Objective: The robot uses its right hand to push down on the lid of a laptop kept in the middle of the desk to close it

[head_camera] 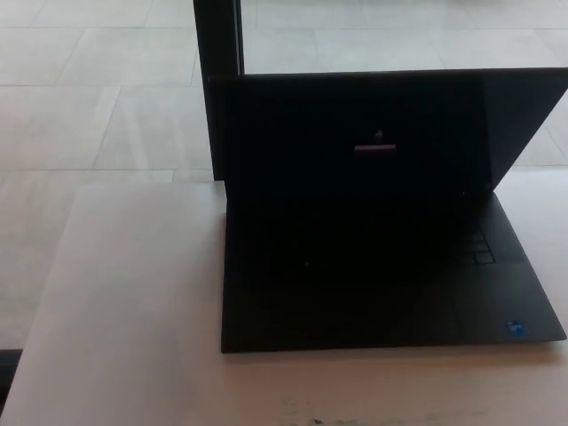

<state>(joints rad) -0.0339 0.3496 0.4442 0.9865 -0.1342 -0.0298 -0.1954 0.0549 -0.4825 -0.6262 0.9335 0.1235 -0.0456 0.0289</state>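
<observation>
Laptop (382,240) keyboard lost in shadow, only few keys (481,247) at right edge discernible; small mark on screen (376,147) too blurred to read; blue sticker (515,327) too small to read; desk (115,319) cut off by bottom edge; dark post (217,53) behind lid, its lower part hidden.

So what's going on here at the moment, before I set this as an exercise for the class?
Nothing is being handled yet. A black laptop sits open on a white desk, its lid raised and leaning a little over the keyboard, with the screen dark apart from a small lit mark. There is a blue sticker at the base's front right corner. Neither of the robot's hands is in view, so the push to close the lid has not begun.
</observation>
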